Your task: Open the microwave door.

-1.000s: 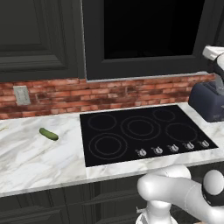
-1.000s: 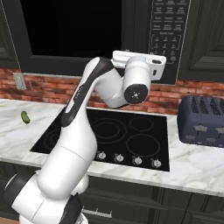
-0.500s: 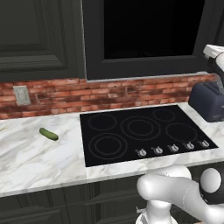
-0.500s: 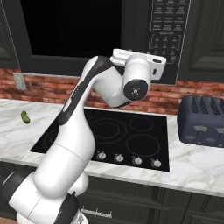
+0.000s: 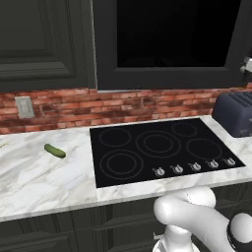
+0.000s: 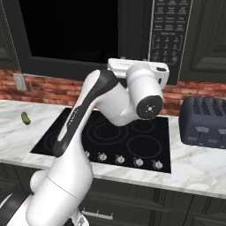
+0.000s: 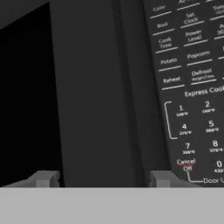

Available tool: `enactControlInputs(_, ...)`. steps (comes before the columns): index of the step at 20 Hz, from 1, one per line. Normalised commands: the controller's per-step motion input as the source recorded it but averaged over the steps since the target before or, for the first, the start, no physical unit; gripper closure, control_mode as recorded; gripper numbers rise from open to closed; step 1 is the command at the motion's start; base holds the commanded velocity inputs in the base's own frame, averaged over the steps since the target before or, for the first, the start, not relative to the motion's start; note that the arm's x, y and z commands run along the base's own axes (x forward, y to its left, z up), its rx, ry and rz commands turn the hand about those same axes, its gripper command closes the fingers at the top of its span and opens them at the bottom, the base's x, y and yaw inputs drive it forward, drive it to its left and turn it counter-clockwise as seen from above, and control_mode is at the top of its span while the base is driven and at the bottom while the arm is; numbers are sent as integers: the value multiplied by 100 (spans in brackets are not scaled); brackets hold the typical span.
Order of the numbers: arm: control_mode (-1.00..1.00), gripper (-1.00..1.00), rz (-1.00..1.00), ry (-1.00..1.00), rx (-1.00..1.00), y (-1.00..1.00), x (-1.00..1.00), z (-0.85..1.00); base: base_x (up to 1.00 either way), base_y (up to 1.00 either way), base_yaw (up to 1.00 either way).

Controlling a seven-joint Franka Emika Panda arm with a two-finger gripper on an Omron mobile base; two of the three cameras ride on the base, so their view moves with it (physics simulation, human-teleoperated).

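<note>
The microwave door [image 5: 167, 78] is a wide matte-black panel with a big dark window, hanging slightly ajar above the cooktop. In the right base view the door [image 6: 70, 66] sits left of the keypad [image 6: 170, 39], and my white hand [image 6: 137, 70] is raised close in front of the door's right edge. From the hand camera, the door's right frame [image 7: 87, 109] stands between my two fingertips [image 7: 41, 179], with the dark window to the left and the keypad [image 7: 192, 87] to the right. My gripper [image 7: 100, 180] is open with nothing in it. A bit of the hand [image 5: 247, 66] shows at the right edge.
A black glass cooktop [image 6: 110, 137] with knobs lies on the marble counter [image 5: 44, 172] below. A dark toaster [image 6: 205, 121] stands at the right. A small green cucumber [image 5: 54, 150] lies at the left. Dark cabinets [image 5: 39, 44] flank the microwave above a brick backsplash.
The hand has drawn back a little from the microwave and its wrist joint has dropped slightly. The door has swung open a little.
</note>
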Motion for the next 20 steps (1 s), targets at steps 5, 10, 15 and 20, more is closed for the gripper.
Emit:
enactControlInputs(5,-100,100,16,0,0,-27,-100,-7,0,0,0)
enactControlInputs(10,-100,100,15,0,0,-11,-100,-12,0,0,0)
enactControlInputs(15,-100,100,11,0,0,0,-100,-7,0,0,0)
enactControlInputs(20,-100,-100,6,-3,0,-5,-45,0,0,0,0)
